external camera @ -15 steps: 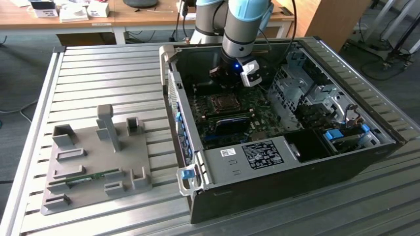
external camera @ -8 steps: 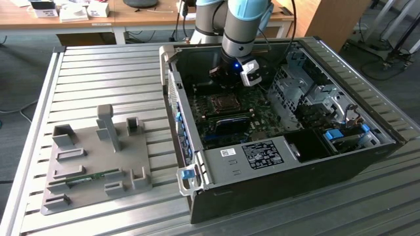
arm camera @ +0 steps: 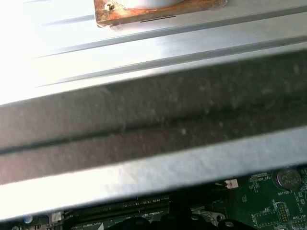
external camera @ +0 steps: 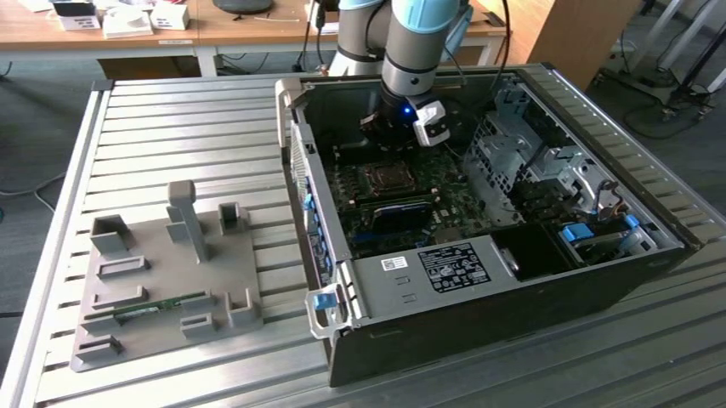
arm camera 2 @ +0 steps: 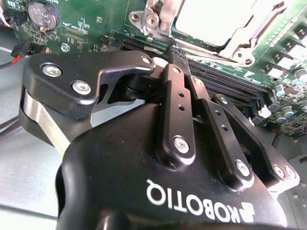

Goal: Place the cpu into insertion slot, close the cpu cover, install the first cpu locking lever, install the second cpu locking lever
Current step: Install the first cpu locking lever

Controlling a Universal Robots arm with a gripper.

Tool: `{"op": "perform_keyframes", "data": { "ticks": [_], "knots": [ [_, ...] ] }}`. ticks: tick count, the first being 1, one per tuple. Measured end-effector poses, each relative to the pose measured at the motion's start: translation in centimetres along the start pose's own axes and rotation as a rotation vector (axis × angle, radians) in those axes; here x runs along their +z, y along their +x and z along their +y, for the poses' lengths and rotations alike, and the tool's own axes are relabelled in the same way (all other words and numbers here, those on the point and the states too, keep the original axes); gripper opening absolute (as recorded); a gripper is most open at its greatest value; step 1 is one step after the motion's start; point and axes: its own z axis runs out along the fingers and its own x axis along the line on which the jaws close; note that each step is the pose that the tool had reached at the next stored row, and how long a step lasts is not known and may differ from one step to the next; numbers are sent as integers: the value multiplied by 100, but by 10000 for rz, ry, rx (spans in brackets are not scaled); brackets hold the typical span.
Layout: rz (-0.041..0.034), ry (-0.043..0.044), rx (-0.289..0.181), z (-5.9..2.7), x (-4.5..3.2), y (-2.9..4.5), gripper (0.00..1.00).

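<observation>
While looking through the exterior view, spotting the gripper (external camera: 393, 144) low inside the open computer case (external camera: 304, 174), over the green board (external camera: 448, 183). Catching the cpu (external camera: 387, 178) near the middle of that board, just beside the gripper.

Over to the second wrist view now: seeing black fingers (arm camera 2: 178, 103) drawn narrow, tips together, gripping nothing that shows, right above the board's long memory slots (arm camera 2: 230, 84). Finding the cpu's pale face lying flat on the board, framed by the silvery cpu cover (arm camera 2: 242, 40). Noting a coin battery (arm camera 2: 43, 14) at the board's corner.

Switching to the first wrist view: picking out the case's dark wall, with a strip of board and the same battery just beyond it.
</observation>
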Motion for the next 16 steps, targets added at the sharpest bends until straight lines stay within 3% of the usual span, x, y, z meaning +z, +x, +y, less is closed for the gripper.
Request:
{"op": "perform_keyframes", "data": {
  "ticks": [13,16],
  "knots": [
    [-2,-16,1,25,-18,6,11],
    [-132,-142,-19,22,-19,20,11]
  ]
}}
